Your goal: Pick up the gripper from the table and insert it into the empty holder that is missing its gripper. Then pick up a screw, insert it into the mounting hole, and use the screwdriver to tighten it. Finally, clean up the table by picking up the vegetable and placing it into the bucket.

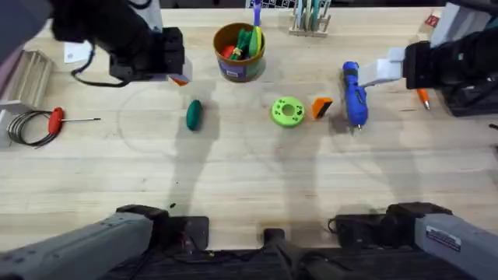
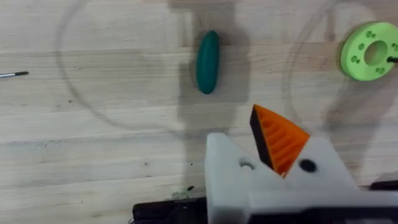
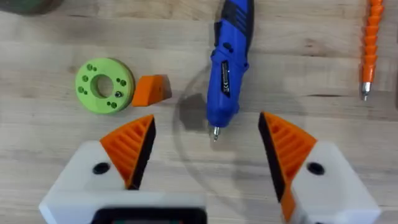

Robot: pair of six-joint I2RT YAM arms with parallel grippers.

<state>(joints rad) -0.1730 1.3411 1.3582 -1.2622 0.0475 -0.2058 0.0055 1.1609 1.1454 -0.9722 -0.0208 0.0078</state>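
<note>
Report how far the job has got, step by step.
Nothing looks done. The small orange wedge gripper lies on the table beside the lime-green disc; one of the left gripper's white holders has no pad. The bright blue pen-shaped screwdriver lies untouched below the open right gripper. The dark green oblong vegetable is outside the brown-gold bucket. Nothing is in hand.

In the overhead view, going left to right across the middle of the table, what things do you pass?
Red-handled tool → vegetable → green disc → gripper → screwdriver → orange-handled tool.
</note>
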